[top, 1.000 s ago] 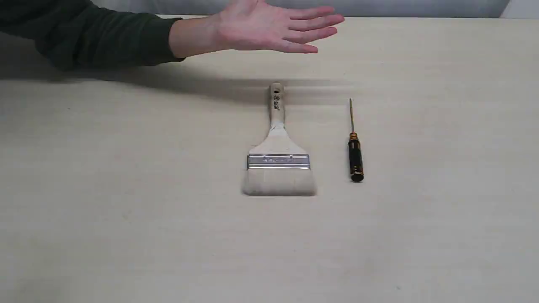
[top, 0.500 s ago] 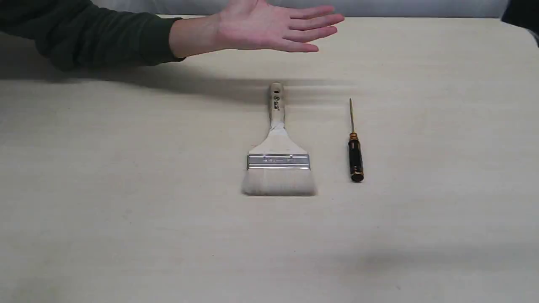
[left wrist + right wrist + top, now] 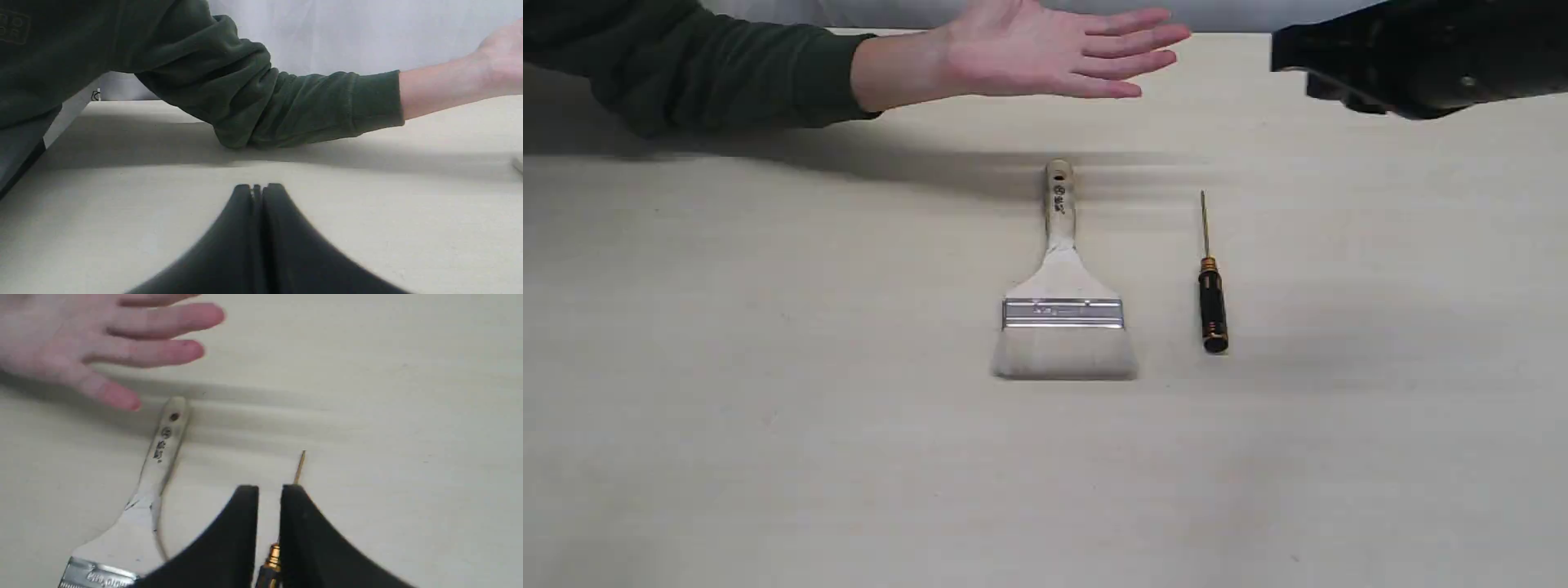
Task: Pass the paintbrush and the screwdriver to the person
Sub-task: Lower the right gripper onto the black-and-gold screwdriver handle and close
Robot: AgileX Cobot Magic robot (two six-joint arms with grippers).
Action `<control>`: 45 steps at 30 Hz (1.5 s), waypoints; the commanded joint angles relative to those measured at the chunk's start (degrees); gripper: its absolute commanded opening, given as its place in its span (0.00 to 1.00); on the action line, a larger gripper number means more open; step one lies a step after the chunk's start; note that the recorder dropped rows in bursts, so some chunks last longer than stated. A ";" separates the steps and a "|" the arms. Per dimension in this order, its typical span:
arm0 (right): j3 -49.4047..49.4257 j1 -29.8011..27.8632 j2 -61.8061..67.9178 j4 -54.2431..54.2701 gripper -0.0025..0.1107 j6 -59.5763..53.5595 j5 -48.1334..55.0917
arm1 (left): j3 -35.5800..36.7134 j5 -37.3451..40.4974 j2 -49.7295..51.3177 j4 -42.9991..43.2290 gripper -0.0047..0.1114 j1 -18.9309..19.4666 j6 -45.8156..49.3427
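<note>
The right arm (image 3: 1421,57) comes in from the right edge of the exterior view as a dark, blurred bulk held high, with its tip pointing toward the middle. That view shows no detail of the joints or fingers. In the right wrist view, the right gripper (image 3: 269,490) points forward and down. Its two black fingers (image 3: 241,522) stand parallel with a narrow gap between them and clamp nothing. The left gripper (image 3: 257,188) appears only in the left wrist view. It is held level well above the table, its fingers (image 3: 239,220) pressed together with only a thin seam between them, and it is empty.
</note>
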 commanded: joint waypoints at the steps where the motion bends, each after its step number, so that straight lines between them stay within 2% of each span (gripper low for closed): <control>1: -3.73 3.03 4.51 -0.27 0.20 -1.34 3.27 | 0.12 -0.60 -0.14 0.07 0.04 -0.27 -0.12; 8: -6.98 3.88 11.01 -0.49 0.42 0.22 7.41 | 0.12 -0.60 -0.14 -0.28 0.04 -0.27 -0.12; 11: -6.98 3.88 12.80 -0.49 0.46 0.22 7.90 | 0.12 -0.60 -0.14 -0.28 0.04 -0.27 -0.12; 22: -6.98 3.68 18.72 -0.74 0.46 2.03 12.47 | 0.12 -0.60 -0.14 -0.28 0.04 -0.27 -0.12; 45: -6.98 3.78 27.71 -3.50 0.46 5.53 11.94 | 0.12 -0.57 -0.14 -0.29 0.04 -0.27 -0.12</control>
